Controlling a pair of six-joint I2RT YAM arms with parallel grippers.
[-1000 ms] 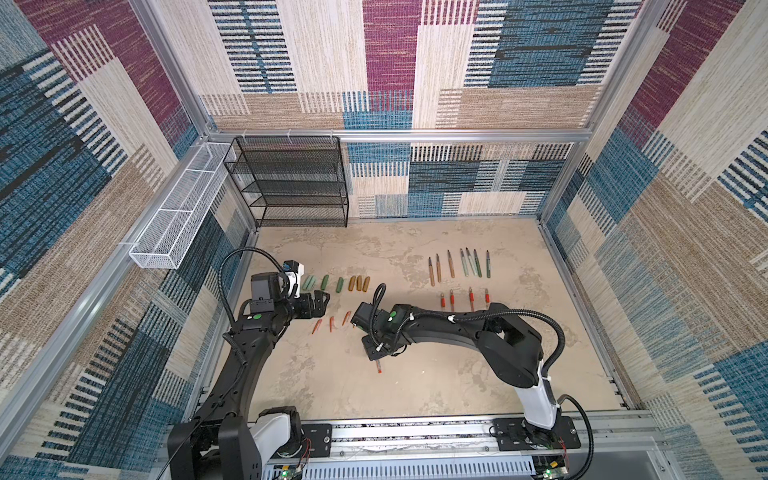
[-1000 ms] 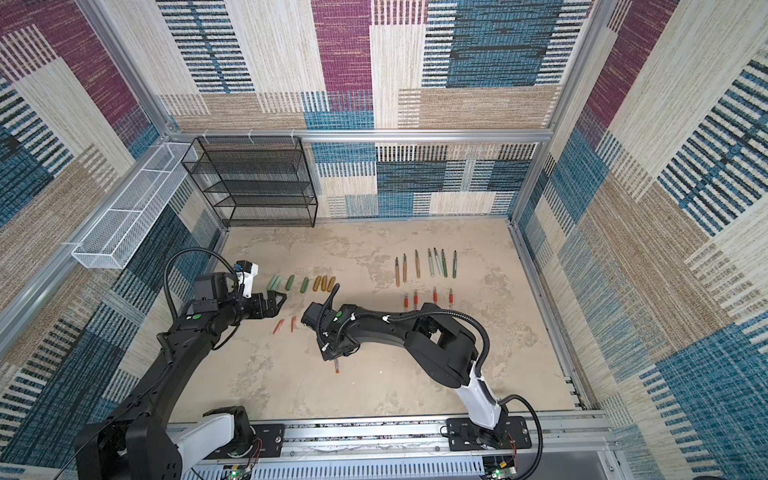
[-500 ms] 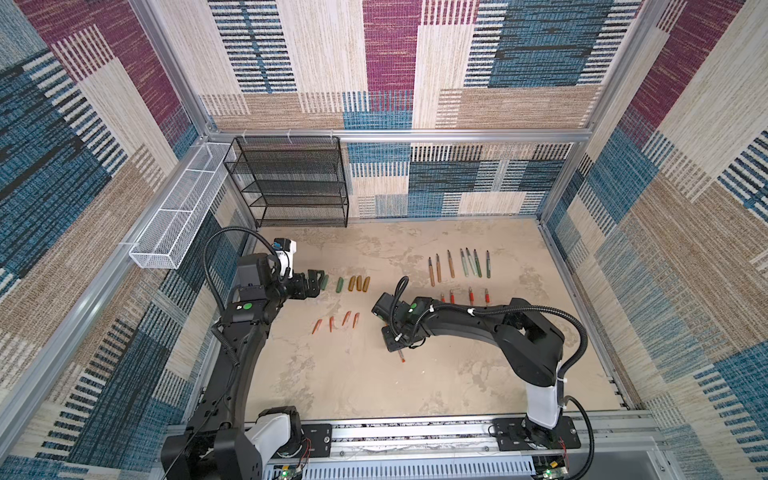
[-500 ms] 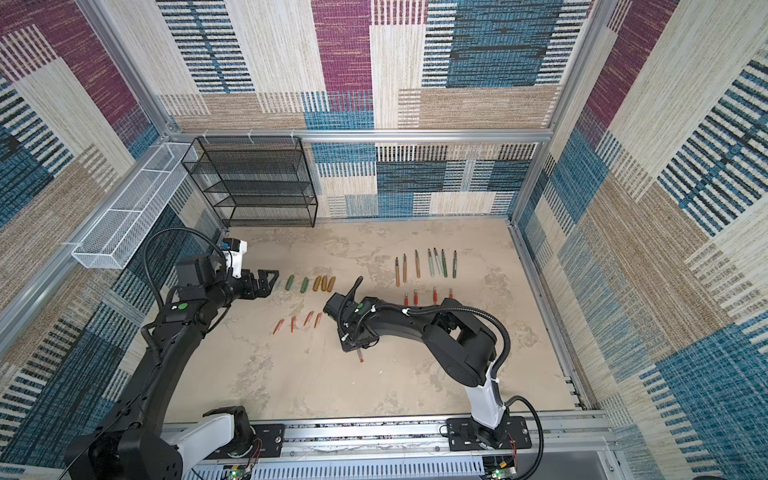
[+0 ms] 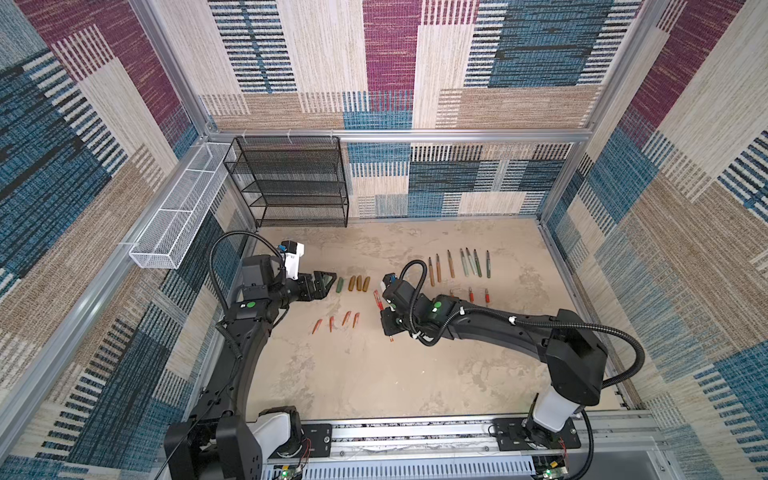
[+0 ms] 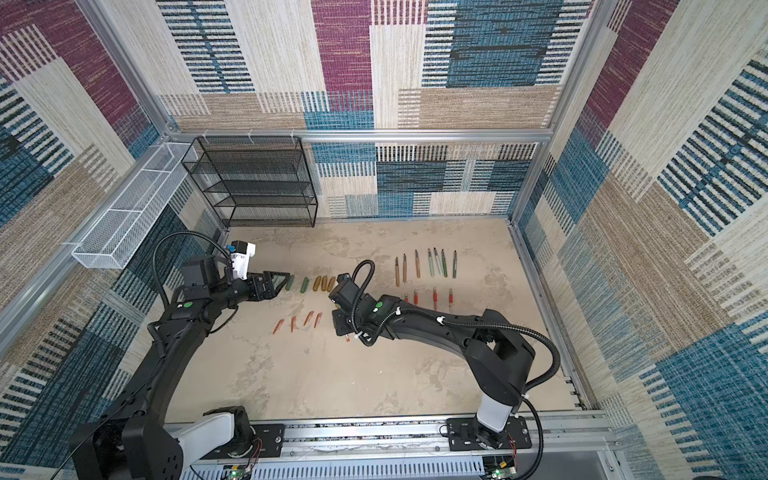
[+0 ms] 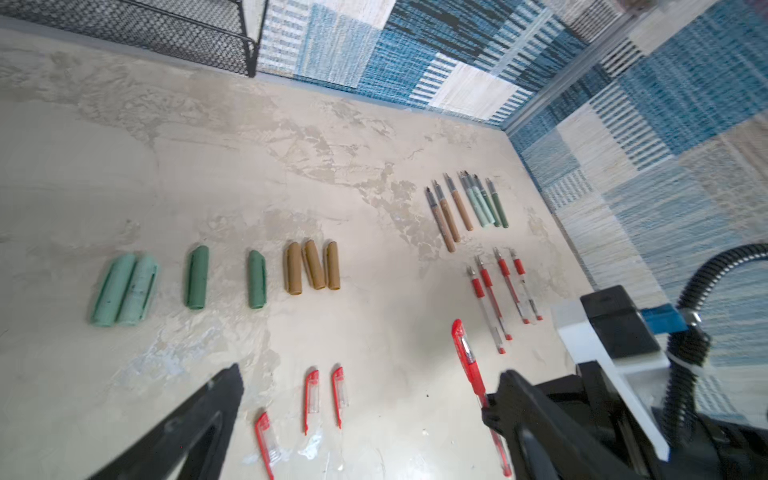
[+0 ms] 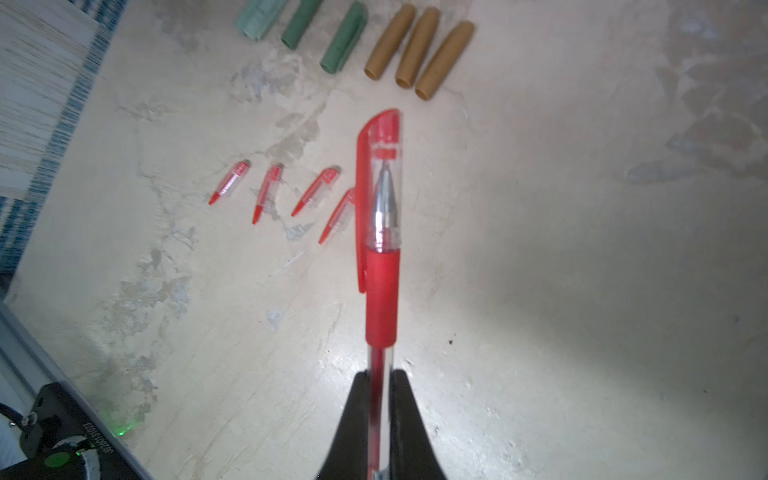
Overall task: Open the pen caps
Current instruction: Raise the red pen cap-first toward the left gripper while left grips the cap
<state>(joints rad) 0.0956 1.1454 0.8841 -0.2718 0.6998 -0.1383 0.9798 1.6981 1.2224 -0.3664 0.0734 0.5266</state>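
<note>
My right gripper point(image 8: 380, 378) now sits a little farther and higher than a second ago. It is clamped on the clear barrel of the red pen point(image 8: 381, 291), whose red cap point(image 8: 380, 166) is on and points far. My left gripper point(image 7: 370, 372) has risen a little, jaws wide and holding nothing.

Four loose red caps point(image 5: 336, 322) lie left of the pen. Gold-brown caps point(image 5: 358, 284), dark green caps point(image 6: 305, 284) and mint caps point(image 7: 124, 289) line up beyond. Uncapped pens point(image 5: 451, 266) lie far right on the mottled beige tabletop point(image 5: 374, 382). Patchwork woven walls point(image 5: 498, 62) surround it, with a black mesh shelf point(image 5: 291, 183) far left.
</note>
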